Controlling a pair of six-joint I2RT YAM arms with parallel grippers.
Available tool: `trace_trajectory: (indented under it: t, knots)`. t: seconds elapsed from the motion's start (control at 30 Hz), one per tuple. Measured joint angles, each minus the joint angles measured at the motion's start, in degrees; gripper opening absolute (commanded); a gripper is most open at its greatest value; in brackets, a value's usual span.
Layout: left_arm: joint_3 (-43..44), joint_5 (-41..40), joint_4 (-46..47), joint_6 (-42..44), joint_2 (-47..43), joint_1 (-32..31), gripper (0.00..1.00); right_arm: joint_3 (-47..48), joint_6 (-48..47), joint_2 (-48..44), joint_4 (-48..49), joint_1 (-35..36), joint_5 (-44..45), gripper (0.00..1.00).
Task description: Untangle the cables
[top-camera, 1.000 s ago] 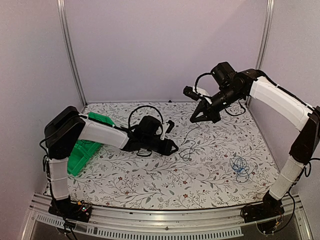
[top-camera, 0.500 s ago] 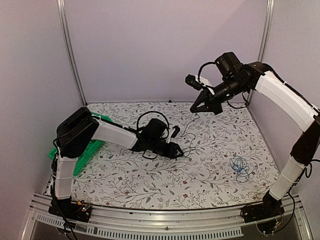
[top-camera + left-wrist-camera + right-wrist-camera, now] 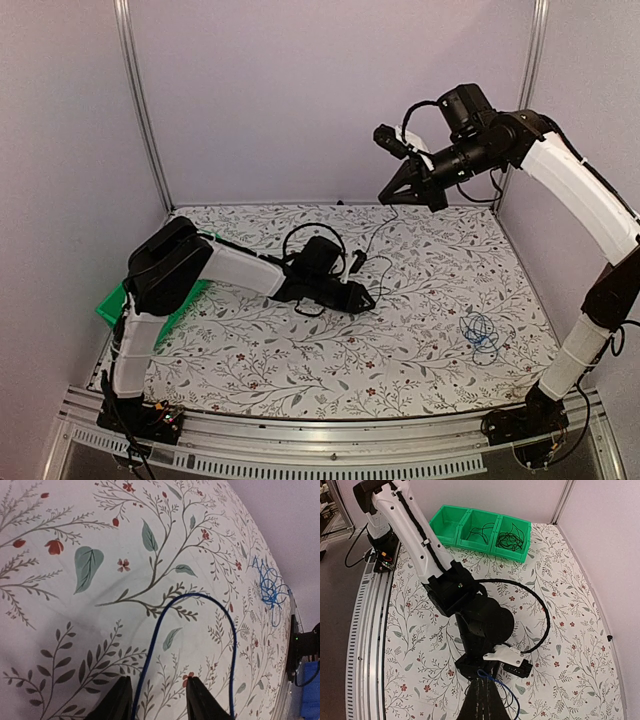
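My right gripper is raised high at the back, shut on a thin cable. In the right wrist view a blue cable loops out of its closed tips with dark strands beside it. The strand hangs down to the table by my left gripper, which lies low on the cloth. In the left wrist view the left gripper is open, and the blue cable runs between its fingers and arcs forward. A bright blue coil lies apart at the right and shows in the left wrist view too.
A green three-compartment bin with black cables in two compartments stands at the left edge. The floral cloth covers the table. Walls close off the back and sides.
My right gripper has risen, drawing the cable up. My left arm has slid right along the table, toward the hanging strand.
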Motion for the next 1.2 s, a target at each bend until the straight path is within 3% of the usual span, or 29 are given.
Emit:
trace_trajectory:
  t: [0.1,0.13,0.2,0.23,0.43,0.57,0.67,0.9,1.2]
  knots:
    - [0.59,1.46,1.49,-1.62,1.01,0.28,0.29,0.02,0.04,0.0,-0.04,0.2,0.02,0.0]
    - [0.85,2.03,1.99,-2.34,1.42,0.46,0.23,0.02,0.09,0.0,-0.04,0.31,0.02,0.0]
    - [0.94,2.75,2.8,-3.65,1.81,0.63,0.02,0.02,0.2,0.0,-0.02,0.48,0.04,0.0]
    - [0.94,3.15,3.08,-4.39,1.97,0.74,0.0,0.02,0.24,0.0,-0.02,0.61,0.15,0.0]
    - [-2.12,2.97,6.58,-7.63,1.84,1.86,0.0,3.32,0.9,0.09,-0.22,0.83,3.91,0.0]
    - [-9.51,1.92,10.6,-10.1,-1.73,3.3,0.0,15.3,1.03,0.79,1.9,0.17,9.44,0.0]
    - [-14.6,0.94,12.24,-11.54,-4.7,4.44,0.0,22.12,1.36,-0.15,8.72,-0.79,13.66,0.0]
    - [-23.19,-2.1,12.39,-12.61,-11.15,8.17,0.0,23.15,2.32,-5.79,21.84,-2.64,22.4,0.0]
    - [-31.15,-4.5,9.33,-11.34,-19.47,17.14,0.0,25.77,4.26,-3.37,23.8,-5.79,26.34,0.0]
